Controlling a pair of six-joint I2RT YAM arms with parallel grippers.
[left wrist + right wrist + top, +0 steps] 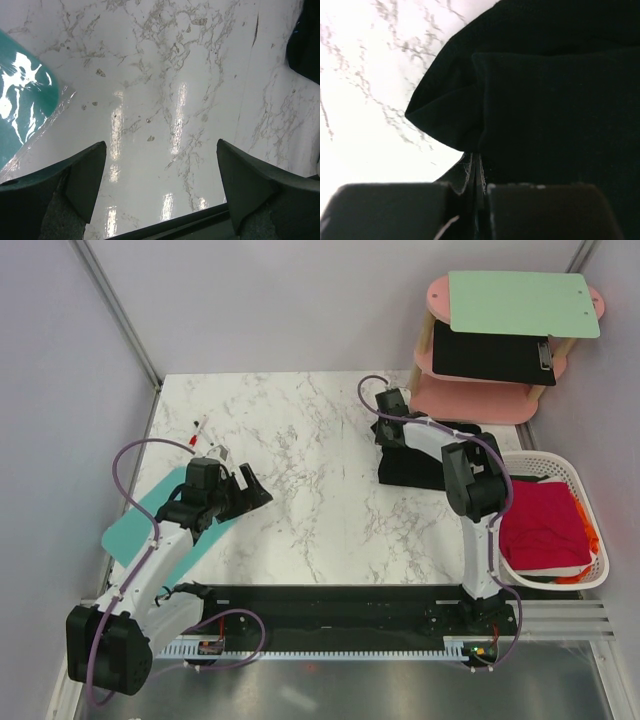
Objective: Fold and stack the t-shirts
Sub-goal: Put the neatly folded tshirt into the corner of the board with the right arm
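Observation:
A folded black t-shirt [425, 468] lies at the right of the marble table [300, 440]. My right gripper [386, 433] is shut, its tips down at the shirt's far left corner. In the right wrist view the closed gripper [477, 172] meets a folded edge of the black t-shirt [545, 100]; whether cloth is pinched between the pads does not show. A crimson-red t-shirt [543, 525] lies in the white basket [560, 458] with a bit of orange fabric [592, 540] beside it. My left gripper [250, 480] [161, 150] hangs open over bare marble with nothing in it.
A teal cutting board [140, 525] [20, 110] lies under the left arm. A red-and-white pen [197, 430] rests at the far left. A pink three-tier stand [470, 400] at the back right carries a pale green board [520, 302] and a black clipboard [490, 352].

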